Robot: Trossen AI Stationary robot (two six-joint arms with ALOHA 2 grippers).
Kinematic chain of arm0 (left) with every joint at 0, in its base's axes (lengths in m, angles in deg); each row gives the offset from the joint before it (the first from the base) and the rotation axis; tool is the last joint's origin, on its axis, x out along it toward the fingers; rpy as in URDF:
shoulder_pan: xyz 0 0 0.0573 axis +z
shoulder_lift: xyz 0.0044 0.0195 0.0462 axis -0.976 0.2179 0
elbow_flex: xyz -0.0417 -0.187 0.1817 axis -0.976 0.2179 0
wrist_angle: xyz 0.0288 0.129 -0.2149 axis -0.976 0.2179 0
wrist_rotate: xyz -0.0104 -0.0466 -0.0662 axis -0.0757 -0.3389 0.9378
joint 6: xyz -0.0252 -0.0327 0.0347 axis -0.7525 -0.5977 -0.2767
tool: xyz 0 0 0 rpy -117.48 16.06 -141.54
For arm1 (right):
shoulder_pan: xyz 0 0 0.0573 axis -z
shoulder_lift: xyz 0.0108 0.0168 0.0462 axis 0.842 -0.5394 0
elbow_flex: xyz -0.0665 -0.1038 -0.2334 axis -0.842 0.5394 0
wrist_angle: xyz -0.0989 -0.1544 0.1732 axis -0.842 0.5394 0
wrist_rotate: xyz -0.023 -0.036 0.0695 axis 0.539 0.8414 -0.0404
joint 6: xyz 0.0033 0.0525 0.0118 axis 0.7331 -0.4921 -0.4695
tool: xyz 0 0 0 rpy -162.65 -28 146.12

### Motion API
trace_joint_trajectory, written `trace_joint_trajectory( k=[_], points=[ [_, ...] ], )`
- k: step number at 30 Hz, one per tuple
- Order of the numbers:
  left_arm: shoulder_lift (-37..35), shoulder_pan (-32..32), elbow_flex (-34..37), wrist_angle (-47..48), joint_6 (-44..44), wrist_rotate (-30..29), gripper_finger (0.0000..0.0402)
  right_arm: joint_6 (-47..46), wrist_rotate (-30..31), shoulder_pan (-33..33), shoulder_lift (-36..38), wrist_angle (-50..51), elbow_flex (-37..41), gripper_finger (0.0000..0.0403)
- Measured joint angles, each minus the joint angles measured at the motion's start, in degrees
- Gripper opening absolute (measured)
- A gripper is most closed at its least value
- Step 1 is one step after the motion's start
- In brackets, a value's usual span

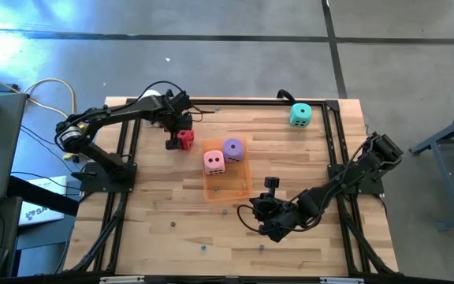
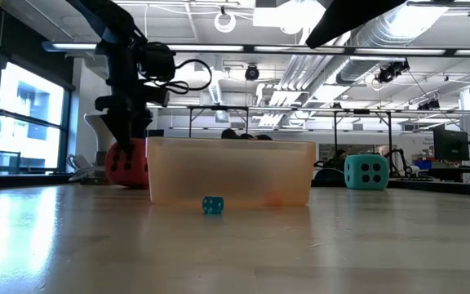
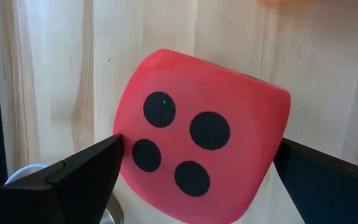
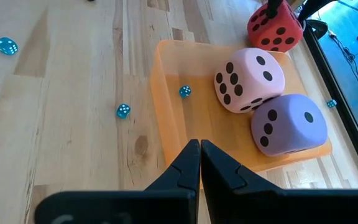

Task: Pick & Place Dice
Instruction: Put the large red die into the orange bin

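Left claw (image 1: pixel 181 140) is open at the red die (image 1: pixel 185 139), resting on the bench (image 1: pixel 306 166) beside the orange tray (image 1: pixel 228 192) | pink die (image 1: pixel 214 162), purple die (image 1: pixel 232 149) are sitting in tray | teal die (image 1: pixel 299 115) far corner | right claw (image 1: pixel 268 186) clenched, waiting near tray.

Four large soft foam dice with black pips are counted: one red die (image 1: pixel 185 139), one pink die (image 1: pixel 214 162), one purple die (image 1: pixel 232 149) and one teal die (image 1: pixel 300 115). One flat translucent orange plastic tray (image 1: pixel 228 189) is seen on the wooden counter (image 1: pixel 164 205). Two dark robot arms are present. Several tiny blue dice are scattered about; four (image 4: pixel 6 45) (image 4: pixel 123 111) (image 4: pixel 184 91) are counted in the right wrist view.
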Motion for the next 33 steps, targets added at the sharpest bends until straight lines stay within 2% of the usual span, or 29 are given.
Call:
trace_joint_trajectory(
  k=[8, 13, 20, 25, 33],
  points=[
    [0.0, 0.0, 0.0, 0.2, -3.8, -0.3, 0.0396, 0.0, 0.0, 0.0, 0.0, 0.0, 0.0, 0.0004],
    [0.0, 0.0, 0.0, 0.1, -4.6, 3.2, 0.0396, 0.0, 0.0, 0.0, 0.0, 0.0, 0.0, 0.0004],
    [0.0, 0.0, 0.1, 0.1, -4.9, 3.7, 0.0395, 0.0, 0.0, 0.0, 0.0, 0.0, 0.0, 0.0004],
    [0.0, 0.0, 0.2, -0.5, -8.2, 5.6, 0.0395, 0.0, 0.0, 0.0, 0.0, 0.0, 0.0, 0.0004],
    [0.1, -0.1, 1.8, -2.6, -8.4, 4.0, 0.0395, 0.0, 0.0, 0.0, 0.0, 0.0, 0.0, 0.0004]
  ],
)
